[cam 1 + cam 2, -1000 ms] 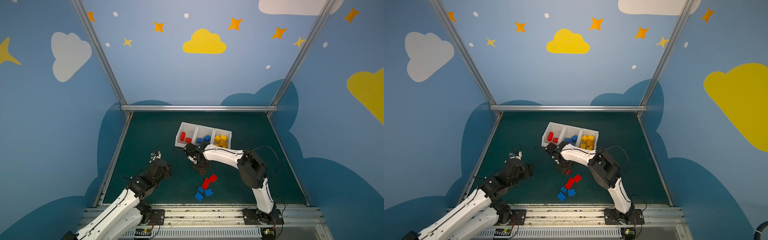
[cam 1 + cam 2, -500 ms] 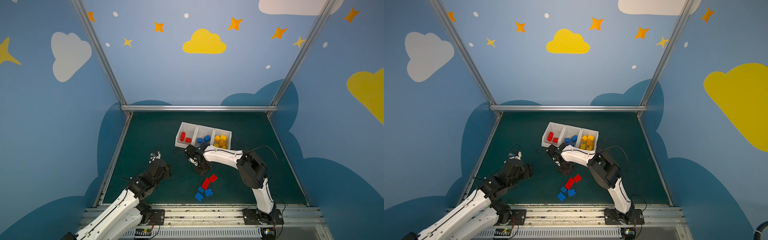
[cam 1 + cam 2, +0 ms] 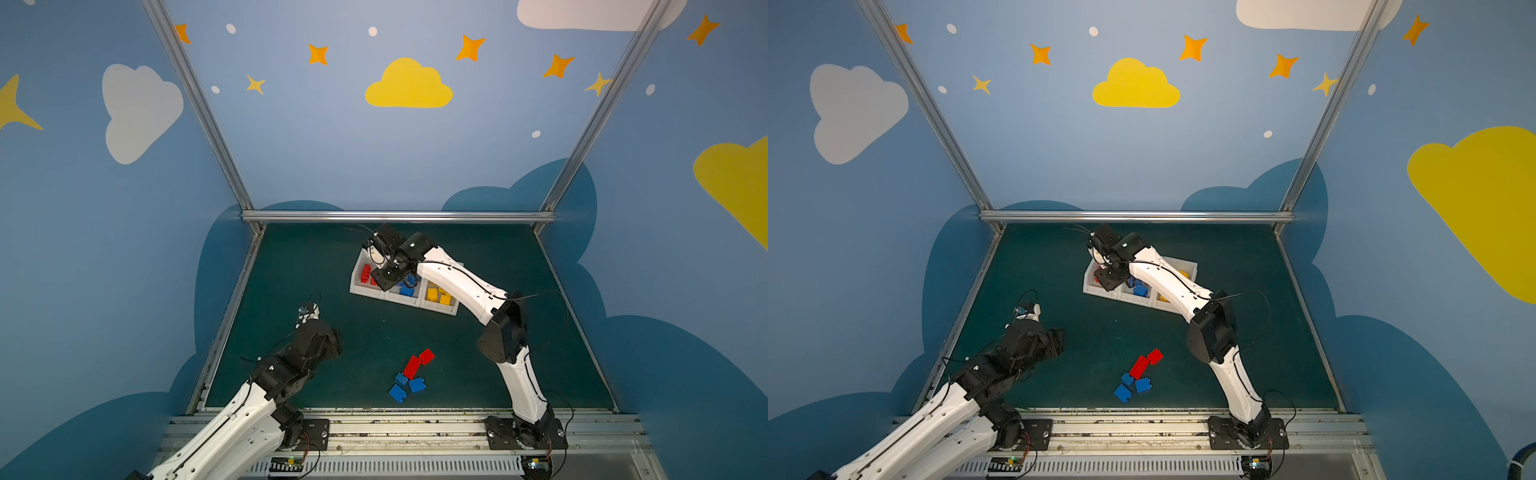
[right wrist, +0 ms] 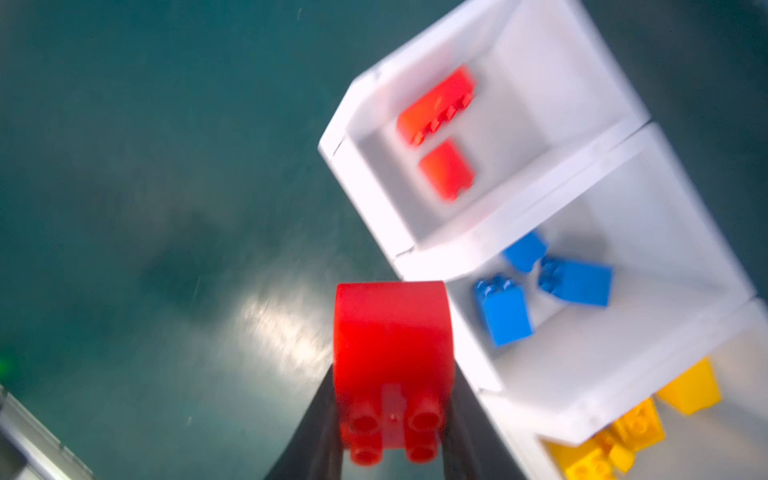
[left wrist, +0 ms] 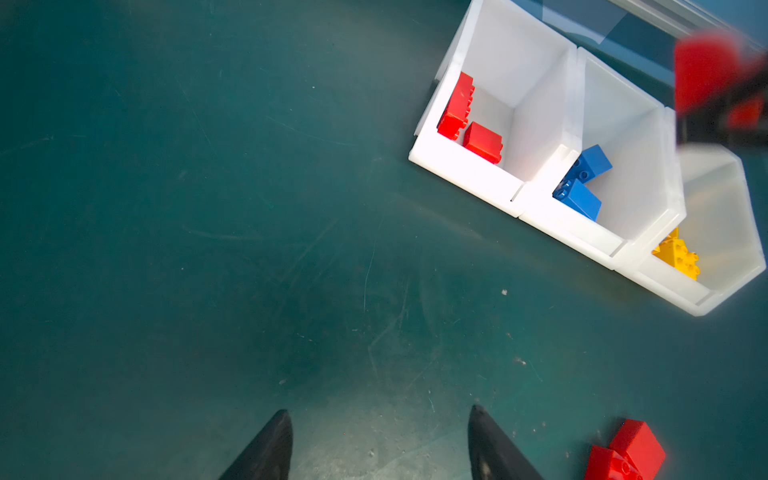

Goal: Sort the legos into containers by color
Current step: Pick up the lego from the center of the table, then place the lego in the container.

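held red brick [image 4: 392,332]: clamped between the right gripper [image 4: 392,386] fingers, studs facing the wrist camera; that view is motion-blurred
position: off the mat, at the rim where the red and blue compartments of the white bins [image 3: 365,293] meet; in both top views the gripper sits above that end of the row
red bin: two red bricks [image 5: 482,143] inside
blue bin: three blue bricks [image 4: 503,311], lying at odd angles
yellow bin: several yellow bricks [image 3: 432,294], exact count unclear
loose pile [image 3: 412,366]: two red and three blue, bunched together on the mat near the front edge, well apart from the bins
left gripper [image 5: 379,409]: jaws apart, nothing between them, above bare mat, bins ahead of it
surface: dark green mat [image 3: 311,270], scuffed and scratched
room: blue walls [image 3: 104,249] with painted clouds and stars, aluminium frame posts [image 3: 195,104] at the back corners
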`<action>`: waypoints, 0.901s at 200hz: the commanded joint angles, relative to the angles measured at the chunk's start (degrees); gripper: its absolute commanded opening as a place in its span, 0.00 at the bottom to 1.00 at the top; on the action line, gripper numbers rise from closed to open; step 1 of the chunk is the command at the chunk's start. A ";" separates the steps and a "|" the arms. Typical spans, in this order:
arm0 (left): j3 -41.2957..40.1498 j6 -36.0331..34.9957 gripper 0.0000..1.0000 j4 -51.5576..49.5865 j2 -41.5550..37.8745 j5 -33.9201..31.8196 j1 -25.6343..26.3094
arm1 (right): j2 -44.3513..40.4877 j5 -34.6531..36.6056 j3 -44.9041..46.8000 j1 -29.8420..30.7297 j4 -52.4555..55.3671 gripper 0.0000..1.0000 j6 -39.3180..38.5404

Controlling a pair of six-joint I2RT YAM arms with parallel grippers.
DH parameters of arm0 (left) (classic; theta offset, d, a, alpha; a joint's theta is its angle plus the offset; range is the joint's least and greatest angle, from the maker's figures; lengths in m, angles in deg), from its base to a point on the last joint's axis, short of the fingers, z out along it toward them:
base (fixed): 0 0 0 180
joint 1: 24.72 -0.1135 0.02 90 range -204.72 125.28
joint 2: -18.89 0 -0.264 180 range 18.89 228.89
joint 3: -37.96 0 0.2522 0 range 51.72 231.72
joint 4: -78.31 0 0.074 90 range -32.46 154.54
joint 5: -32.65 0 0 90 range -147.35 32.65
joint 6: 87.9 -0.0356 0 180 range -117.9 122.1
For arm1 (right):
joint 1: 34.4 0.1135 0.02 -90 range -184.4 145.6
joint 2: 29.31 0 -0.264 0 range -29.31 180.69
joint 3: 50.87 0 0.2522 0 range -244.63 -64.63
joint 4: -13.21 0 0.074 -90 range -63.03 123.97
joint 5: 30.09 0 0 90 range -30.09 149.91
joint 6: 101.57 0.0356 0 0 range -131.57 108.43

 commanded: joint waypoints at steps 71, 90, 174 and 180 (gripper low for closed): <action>-1.53 0.81 0.67 0.23 0.09 3.82 -0.23 | 10.74 -0.91 -4.01 -4.51 -17.09 0.18 0.67; -1.31 0.01 0.67 1.33 1.02 5.24 -0.18 | 11.94 -1.38 -4.94 -5.20 -18.47 0.18 1.32; -0.87 -0.75 0.67 2.09 1.50 6.66 -0.14 | 10.71 -2.30 -4.61 -6.21 -20.46 0.65 3.17; -0.54 -0.79 0.67 2.04 1.85 6.91 -0.20 | 10.03 -2.23 -4.31 -6.23 -20.78 0.65 3.20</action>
